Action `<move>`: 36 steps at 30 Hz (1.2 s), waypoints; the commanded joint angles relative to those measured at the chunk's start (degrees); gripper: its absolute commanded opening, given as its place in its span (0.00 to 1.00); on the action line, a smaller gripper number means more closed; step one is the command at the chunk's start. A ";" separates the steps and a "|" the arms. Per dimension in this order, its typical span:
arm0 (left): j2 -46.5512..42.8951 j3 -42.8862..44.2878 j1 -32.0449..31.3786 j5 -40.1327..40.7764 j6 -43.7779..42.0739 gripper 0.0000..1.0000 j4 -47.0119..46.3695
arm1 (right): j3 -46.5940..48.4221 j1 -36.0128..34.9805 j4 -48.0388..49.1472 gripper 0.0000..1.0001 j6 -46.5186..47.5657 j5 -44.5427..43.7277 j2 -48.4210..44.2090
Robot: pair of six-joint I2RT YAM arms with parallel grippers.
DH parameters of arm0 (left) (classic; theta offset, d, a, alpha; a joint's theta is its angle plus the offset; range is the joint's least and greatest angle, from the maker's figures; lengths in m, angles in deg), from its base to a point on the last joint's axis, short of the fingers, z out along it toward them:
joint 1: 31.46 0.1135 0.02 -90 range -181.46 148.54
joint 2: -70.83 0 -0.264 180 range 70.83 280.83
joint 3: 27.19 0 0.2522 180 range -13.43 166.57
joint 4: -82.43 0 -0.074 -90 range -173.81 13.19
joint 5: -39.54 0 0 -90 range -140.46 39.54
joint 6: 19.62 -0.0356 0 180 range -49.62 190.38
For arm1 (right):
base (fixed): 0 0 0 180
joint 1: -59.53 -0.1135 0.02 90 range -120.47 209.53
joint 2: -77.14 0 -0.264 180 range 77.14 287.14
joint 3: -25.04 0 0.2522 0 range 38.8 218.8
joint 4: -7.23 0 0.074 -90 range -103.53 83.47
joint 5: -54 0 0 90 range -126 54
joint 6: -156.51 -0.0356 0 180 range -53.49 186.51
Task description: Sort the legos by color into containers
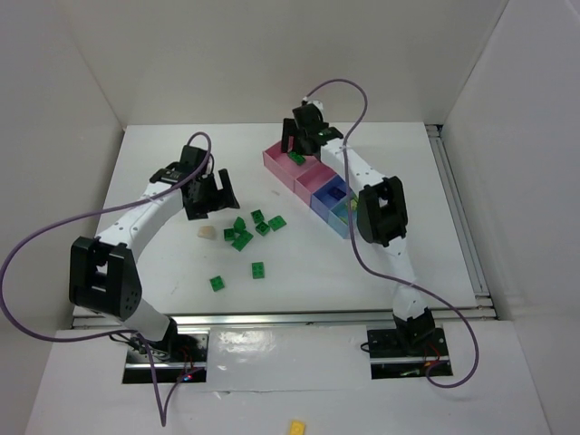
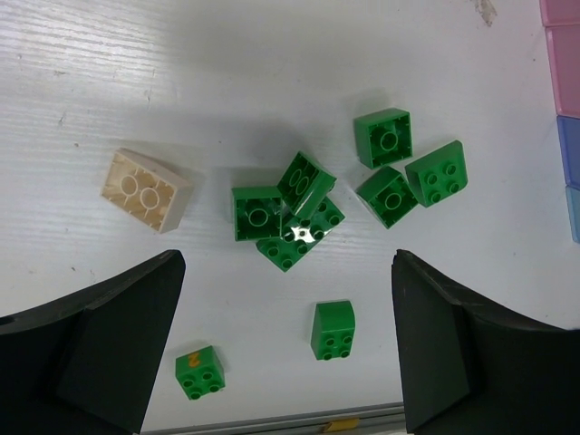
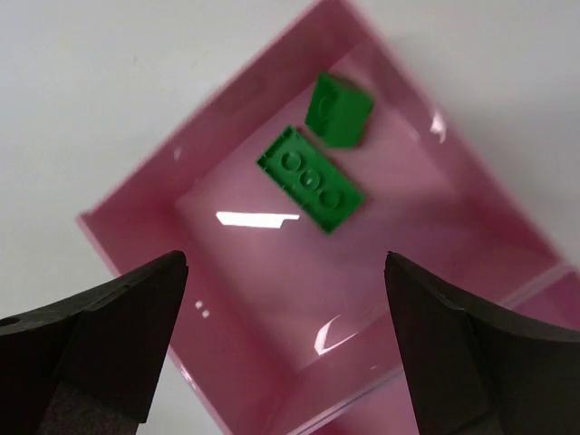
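Observation:
Several green legos (image 1: 245, 231) lie clustered mid-table, with a cream one (image 1: 207, 233) to their left and two single green ones (image 1: 217, 283) nearer me. My left gripper (image 1: 211, 201) hangs open and empty just behind the cluster. In the left wrist view the cluster (image 2: 290, 213), the cream brick (image 2: 145, 190) and a lone green brick (image 2: 333, 329) lie below its open jaws (image 2: 285, 349). My right gripper (image 1: 304, 136) is open and empty (image 3: 285, 344) above the large pink container (image 3: 272, 272), which holds two green bricks (image 3: 311, 178). The container row (image 1: 317, 181) runs diagonally.
A dark blue brick (image 1: 333, 193) sits in a small blue box. White walls enclose the table on three sides. A metal rail (image 1: 272, 317) runs along the near edge. A yellow brick (image 1: 296, 425) lies off the table in front of the arm bases.

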 commanded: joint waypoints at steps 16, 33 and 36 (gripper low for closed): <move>1.62 3.06 0.34 4.41 -2.57 0.99 3.10 | -11.49 -7.13 5.76 0.89 7.97 29.33 -6.03; 2.76 1.48 -0.18 3.09 -3.62 0.96 2.58 | -24.41 -9.33 5.83 0.92 12.11 23.64 -22.29; 4.69 1.48 -2.02 1.86 -4.15 0.91 1.26 | -27.74 -8.81 8.28 0.97 10.72 14.33 -27.82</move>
